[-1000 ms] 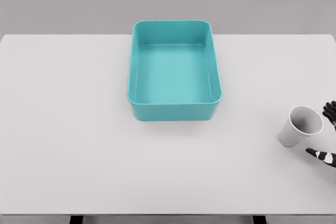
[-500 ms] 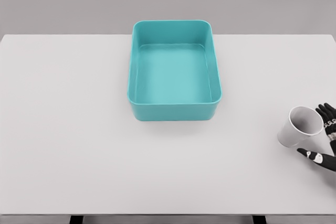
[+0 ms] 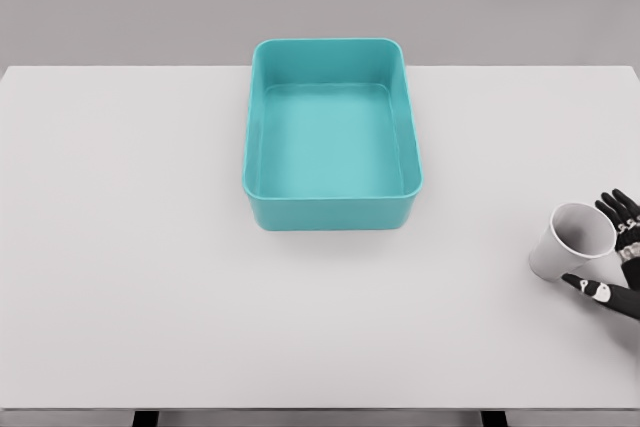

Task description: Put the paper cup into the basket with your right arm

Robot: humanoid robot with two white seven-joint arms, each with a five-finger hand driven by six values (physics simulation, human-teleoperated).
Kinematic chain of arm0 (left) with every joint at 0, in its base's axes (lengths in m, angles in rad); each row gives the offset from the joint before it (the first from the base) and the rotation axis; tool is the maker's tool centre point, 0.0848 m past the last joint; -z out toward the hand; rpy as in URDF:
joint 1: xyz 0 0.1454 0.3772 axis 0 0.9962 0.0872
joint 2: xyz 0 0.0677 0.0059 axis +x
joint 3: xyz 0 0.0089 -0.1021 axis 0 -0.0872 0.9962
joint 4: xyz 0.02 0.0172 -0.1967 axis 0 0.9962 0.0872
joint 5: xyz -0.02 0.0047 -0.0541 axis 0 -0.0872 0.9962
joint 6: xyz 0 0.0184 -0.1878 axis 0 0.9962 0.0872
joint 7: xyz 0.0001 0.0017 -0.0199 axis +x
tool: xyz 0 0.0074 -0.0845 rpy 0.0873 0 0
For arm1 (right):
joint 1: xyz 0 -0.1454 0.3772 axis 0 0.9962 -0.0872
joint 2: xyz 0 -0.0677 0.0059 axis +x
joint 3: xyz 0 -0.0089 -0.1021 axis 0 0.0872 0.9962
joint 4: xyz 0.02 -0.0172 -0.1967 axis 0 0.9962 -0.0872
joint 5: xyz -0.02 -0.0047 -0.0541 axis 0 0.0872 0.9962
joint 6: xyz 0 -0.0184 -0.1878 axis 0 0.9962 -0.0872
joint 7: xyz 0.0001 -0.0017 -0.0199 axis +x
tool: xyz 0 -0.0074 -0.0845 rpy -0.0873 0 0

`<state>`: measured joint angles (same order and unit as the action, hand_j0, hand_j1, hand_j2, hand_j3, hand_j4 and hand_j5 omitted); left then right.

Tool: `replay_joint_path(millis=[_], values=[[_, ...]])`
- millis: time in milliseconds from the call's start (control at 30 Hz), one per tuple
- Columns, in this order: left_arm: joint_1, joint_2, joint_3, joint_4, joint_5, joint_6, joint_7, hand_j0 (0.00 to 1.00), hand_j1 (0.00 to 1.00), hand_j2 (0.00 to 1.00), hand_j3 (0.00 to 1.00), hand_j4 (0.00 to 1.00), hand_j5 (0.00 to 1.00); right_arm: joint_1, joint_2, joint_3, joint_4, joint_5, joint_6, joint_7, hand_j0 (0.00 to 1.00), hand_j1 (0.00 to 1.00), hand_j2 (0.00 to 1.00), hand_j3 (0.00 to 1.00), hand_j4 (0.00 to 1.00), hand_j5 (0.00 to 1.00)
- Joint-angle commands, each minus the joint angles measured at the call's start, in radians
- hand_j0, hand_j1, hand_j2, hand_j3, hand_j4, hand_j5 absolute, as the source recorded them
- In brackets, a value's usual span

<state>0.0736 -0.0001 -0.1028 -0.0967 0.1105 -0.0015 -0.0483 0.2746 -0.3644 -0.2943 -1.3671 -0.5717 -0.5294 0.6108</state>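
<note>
A white paper cup (image 3: pixel 572 241) stands on the table at the right, its mouth tilted toward me. My right hand (image 3: pixel 610 252) reaches in from the right edge. Its black fingers (image 3: pixel 618 209) lie just behind the cup's rim and the thumb (image 3: pixel 596 290) sits just in front of the cup. The hand is spread around the cup's right side without closing on it. The teal basket (image 3: pixel 331 210) sits empty at the table's centre back, well left of the cup. The left arm is out of view.
The white table (image 3: pixel 150 267) spans the whole view, with its front edge near the bottom of the frame. The cup stands close to the table's right edge.
My right hand has moved left, toward the cup, so fingers and thumb now flank the rim. The cup and basket have not moved.
</note>
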Motion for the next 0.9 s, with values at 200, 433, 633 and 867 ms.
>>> replay_joint_path(millis=[200, 433, 633, 867], values=[[0.000, 0.000, 0.000, 0.000, 0.000, 0.000, -0.001, 1.00, 1.00, 1.00, 1.00, 1.00, 1.00, 0.000, 0.004, 0.000, -0.041, -0.007, 0.101, 0.000, 1.00, 1.00, 1.00, 1.00, 1.00, 1.00], [0.000, 0.000, 0.000, 0.000, 0.000, 0.000, 0.001, 1.00, 1.00, 1.00, 1.00, 1.00, 1.00, 0.000, 0.012, 0.001, -0.041, -0.007, 0.118, 0.000, 1.00, 1.00, 1.00, 1.00, 1.00, 1.00], [0.000, 0.000, 0.000, 0.000, 0.000, 0.000, 0.001, 1.00, 1.00, 1.00, 1.00, 1.00, 1.00, -0.006, 0.012, 0.001, -0.035, -0.004, 0.124, 0.000, 1.00, 1.00, 1.00, 1.00, 1.00, 1.00], [0.000, 0.000, 0.000, 0.000, 0.000, 0.000, 0.001, 1.00, 1.00, 1.00, 1.00, 1.00, 1.00, -0.018, 0.010, 0.033, -0.033, 0.003, 0.124, 0.000, 0.92, 0.92, 0.92, 0.92, 0.92, 0.92]])
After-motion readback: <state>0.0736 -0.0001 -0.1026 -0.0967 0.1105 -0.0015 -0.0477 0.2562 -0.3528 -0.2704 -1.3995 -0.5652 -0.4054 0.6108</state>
